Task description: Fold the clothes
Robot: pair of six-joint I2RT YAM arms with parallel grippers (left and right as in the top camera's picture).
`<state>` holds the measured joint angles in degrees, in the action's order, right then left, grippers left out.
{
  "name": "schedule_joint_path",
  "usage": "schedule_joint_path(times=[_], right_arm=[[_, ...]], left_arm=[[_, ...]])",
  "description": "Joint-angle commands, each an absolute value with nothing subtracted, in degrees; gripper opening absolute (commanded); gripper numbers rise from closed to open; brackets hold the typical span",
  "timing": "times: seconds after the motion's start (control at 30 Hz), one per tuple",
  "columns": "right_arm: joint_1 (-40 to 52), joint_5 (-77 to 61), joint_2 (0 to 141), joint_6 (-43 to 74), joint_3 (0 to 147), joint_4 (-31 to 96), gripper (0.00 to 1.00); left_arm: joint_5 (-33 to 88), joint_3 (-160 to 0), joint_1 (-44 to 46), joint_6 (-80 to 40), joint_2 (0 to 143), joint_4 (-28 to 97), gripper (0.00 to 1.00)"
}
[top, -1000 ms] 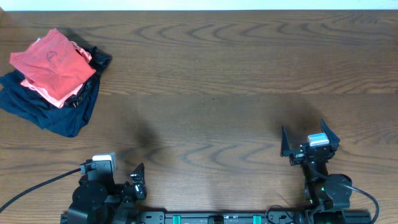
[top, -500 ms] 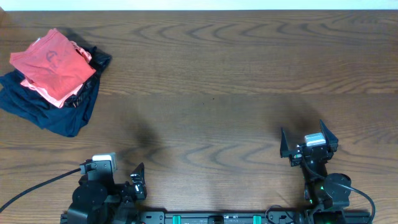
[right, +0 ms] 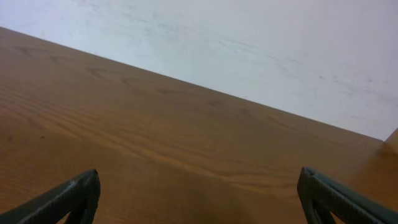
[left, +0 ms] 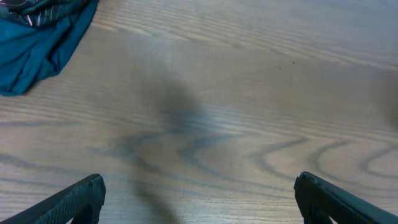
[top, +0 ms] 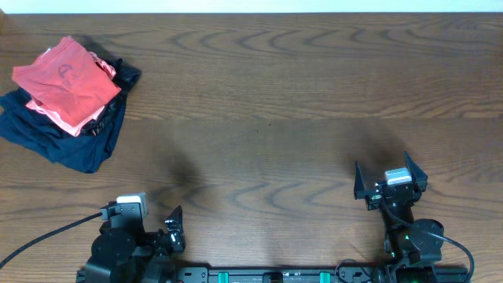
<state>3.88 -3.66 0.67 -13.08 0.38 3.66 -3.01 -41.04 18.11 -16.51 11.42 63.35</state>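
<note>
The red T-shirt point(top: 67, 75) lies folded with a dark logo facing up, on top of a pile at the table's far left. My left gripper point(top: 170, 224) is open and empty at the front left, far from the pile. In the left wrist view its fingers point(left: 199, 196) spread wide over bare wood. My right gripper point(top: 391, 178) is open and empty at the front right. In the right wrist view its fingers point(right: 199, 190) point over bare table toward the far edge.
Under the red shirt lie a salmon-pink folded garment point(top: 69, 118) and a navy blue garment point(top: 75, 145). The navy one also shows in the left wrist view point(left: 37, 37). A white wall point(right: 249, 43) lies beyond the table's far edge.
The right gripper has stayed in place. The left arm and the pile have not moved.
</note>
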Motion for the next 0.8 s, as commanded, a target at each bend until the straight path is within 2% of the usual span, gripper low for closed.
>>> schedule_joint_path(times=[0.0,0.23,0.43,0.77], right_arm=[[4.43,-3.92,0.38,-13.78,0.32,3.92,0.99],[4.43,-3.92,0.38,-13.78,0.32,3.92,0.99],[4.43,-3.92,0.38,-13.78,0.32,3.92,0.99],[4.43,-3.92,0.38,-13.78,0.32,3.92,0.99]], left_arm=[[-3.53,-40.88,16.32,-16.21,10.98,64.40,0.98],[-3.29,-36.93,3.46,-16.12,9.43,59.70,0.98],[-3.31,-24.03,1.67,-14.83,1.52,50.39,0.98],[-3.07,-5.43,1.67,-12.84,0.10,17.23,0.98]])
